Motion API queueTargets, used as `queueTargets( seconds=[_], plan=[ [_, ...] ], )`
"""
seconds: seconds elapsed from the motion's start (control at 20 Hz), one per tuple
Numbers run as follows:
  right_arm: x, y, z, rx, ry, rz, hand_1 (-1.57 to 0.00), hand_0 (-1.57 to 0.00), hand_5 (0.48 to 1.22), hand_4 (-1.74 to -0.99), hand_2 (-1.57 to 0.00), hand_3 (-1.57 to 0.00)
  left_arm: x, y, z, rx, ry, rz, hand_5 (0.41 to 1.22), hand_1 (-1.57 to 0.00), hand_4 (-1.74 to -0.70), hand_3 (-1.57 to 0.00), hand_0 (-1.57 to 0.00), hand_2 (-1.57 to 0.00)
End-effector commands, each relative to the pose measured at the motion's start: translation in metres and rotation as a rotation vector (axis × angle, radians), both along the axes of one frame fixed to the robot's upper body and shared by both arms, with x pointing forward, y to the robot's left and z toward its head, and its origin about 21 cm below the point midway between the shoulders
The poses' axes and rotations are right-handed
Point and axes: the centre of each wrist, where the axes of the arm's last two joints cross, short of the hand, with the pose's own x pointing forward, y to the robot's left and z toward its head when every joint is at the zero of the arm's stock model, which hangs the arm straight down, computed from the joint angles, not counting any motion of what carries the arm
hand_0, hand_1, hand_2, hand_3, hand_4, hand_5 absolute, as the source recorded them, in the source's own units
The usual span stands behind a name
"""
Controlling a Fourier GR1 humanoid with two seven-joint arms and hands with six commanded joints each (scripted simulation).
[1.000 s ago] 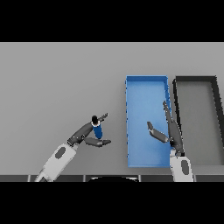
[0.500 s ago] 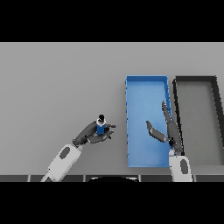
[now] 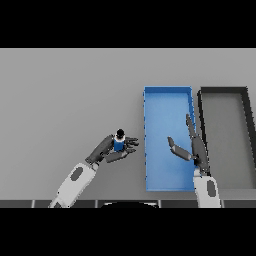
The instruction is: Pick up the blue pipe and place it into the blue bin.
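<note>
The blue pipe [image 3: 119,142] stands upright in our left hand [image 3: 109,150], a short cylinder with a dark round opening at its top end. We have the fingers and thumb curled round it, fingers wrapping its right side and the thumb across its near side, so the pipe is grasped. It sits over the grey table [image 3: 65,95], left of the blue bin [image 3: 168,95] and apart from it.

The table is a plain, flat grey surface that fills the scene, smooth and unmarked. Whether the pipe's lower end touches the table we cannot tell, as our fingers hide it.

Our left arm comes in from the lower left, white and grey, angled up toward the right. Our right hand [image 3: 195,147] hangs over the blue bin's right part, released: the fingers are straight and point away from us along the bin's right wall, and the thumb is spread out to the left over the bin floor. It holds nothing.

The blue bin is a long rectangular tray with thin raised walls and a flat floor. Just beside it on the right lies a dark bin [image 3: 224,92] of the same shape, with black walls and a grey floor.
</note>
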Motion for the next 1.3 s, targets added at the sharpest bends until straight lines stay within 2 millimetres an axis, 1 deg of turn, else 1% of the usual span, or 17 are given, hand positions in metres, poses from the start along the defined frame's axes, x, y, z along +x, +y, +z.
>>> queueTargets(
  seconds=[0.0,0.1,0.25,0.35,0.45,0.5,0.55,0.6,0.7,0.8,0.9,0.95,1.0,1.05,1.1,1.15,1.25],
  plan=[
    [-0.001,0.001,0.001,-0.006,-0.008,0.009,0.00,0.00,0.638,-1.220,0.00,0.00,-0.002,-0.002,0.006,-0.013,-0.015,-0.009,1.207,-1.53,-1.47,-1.54,-1.53,-1.54],
    [0.000,-0.004,0.002,-0.030,-0.014,0.003,0.00,0.00,0.640,-1.204,0.00,0.00,-0.004,-0.008,0.021,-0.034,-0.028,-0.039,1.212,-1.55,-1.47,-1.55,-1.54,-1.55],
    [-0.001,-0.001,0.000,-0.037,-0.013,0.009,0.00,0.00,0.643,-1.176,0.00,0.00,0.003,-0.015,0.041,-0.036,-0.072,-0.081,1.217,-1.56,-1.47,-1.56,-1.56,-1.56],
    [-0.004,-0.005,-0.002,-0.049,-0.011,0.001,0.00,0.00,0.644,-1.161,0.00,0.00,0.000,-0.017,0.049,-0.035,-0.081,-0.105,1.218,-1.56,-1.47,-1.56,-1.56,-1.56],
    [-0.007,-0.004,-0.003,-0.038,-0.023,0.007,0.00,0.00,0.642,-1.155,0.00,0.00,0.000,-0.021,0.053,-0.020,-0.067,-0.102,1.219,-1.57,-1.47,-1.57,-1.57,-1.57],
    [-0.005,-0.004,0.001,-0.042,-0.029,0.003,0.00,0.00,0.643,-1.151,0.00,0.00,0.000,-0.023,0.055,-0.006,-0.068,-0.108,1.220,-1.57,-1.47,-1.57,-1.57,-1.57],
    [-0.007,-0.003,0.001,-0.042,-0.036,-0.006,0.00,0.00,0.643,-1.145,0.00,0.00,0.000,-0.022,0.052,0.003,-0.063,-0.104,1.220,-1.57,-1.47,-1.57,-1.57,-1.57],
    [-0.012,-0.001,0.000,-0.041,-0.039,-0.022,0.00,0.00,0.643,-1.141,0.00,0.00,0.002,-0.019,0.053,-0.001,-0.061,-0.105,1.220,-1.57,-1.47,-1.57,-1.57,-1.57],
    [-0.025,0.003,-0.002,-0.037,-0.042,-0.067,0.00,0.00,0.643,-1.138,0.00,0.00,-0.001,-0.021,0.051,-0.002,-0.051,-0.114,1.220,-1.57,-1.47,-1.57,-1.57,-1.57],
    [-0.038,0.007,-0.004,-0.032,-0.046,-0.116,0.00,0.00,0.643,-1.188,0.00,0.00,-0.003,-0.020,0.049,0.000,-0.062,-0.117,1.220,-1.57,-1.47,-1.57,-1.57,-1.57],
    [-0.048,0.009,-0.004,-0.032,-0.046,-0.148,0.00,0.00,0.642,-1.184,0.00,0.00,0.001,-0.023,0.049,0.012,-0.056,-0.108,1.220,-1.57,-1.47,-1.57,-1.57,-1.57],
    [-0.050,0.008,-0.001,-0.022,-0.067,-0.141,0.00,0.00,0.642,-1.187,-0.02,0.00,0.000,-0.025,0.050,0.011,-0.061,-0.122,1.220,-1.57,-1.47,-1.57,-1.57,-1.57],
    [-0.047,0.010,0.006,0.049,-0.115,-0.094,0.00,0.00,0.648,-1.195,-0.04,0.00,0.002,-0.024,0.052,0.010,-0.062,-0.118,1.221,-1.57,-1.47,-1.57,-1.57,-1.57],
    [-0.047,0.009,0.012,0.126,-0.126,-0.043,-0.01,0.00,0.641,-1.198,-0.07,0.00,0.001,-0.026,0.050,0.009,-0.065,-0.126,1.221,-1.57,-1.47,-1.57,-1.57,-1.57],
    [-0.046,0.005,0.022,0.183,-0.120,0.031,-0.02,0.00,0.624,-1.202,-0.09,0.00,-0.002,-0.026,0.048,-0.001,-0.061,-0.129,1.221,-1.57,-1.47,-1.57,-1.57,-1.57],
    [-0.043,0.001,0.034,0.200,-0.115,0.089,-0.03,0.00,0.609,-1.209,-0.11,0.00,-0.001,-0.025,0.051,-0.005,-0.058,-0.127,1.221,-1.57,-1.47,-1.57,-1.57,-1.57],
    [-0.035,0.000,0.057,0.223,-0.102,0.228,-0.02,0.00,0.600,-1.224,-0.12,0.00,-0.001,-0.023,0.053,-0.002,-0.064,-0.130,1.221,-1.57,-1.47,-1.57,-1.57,-1.57]
  ],
)
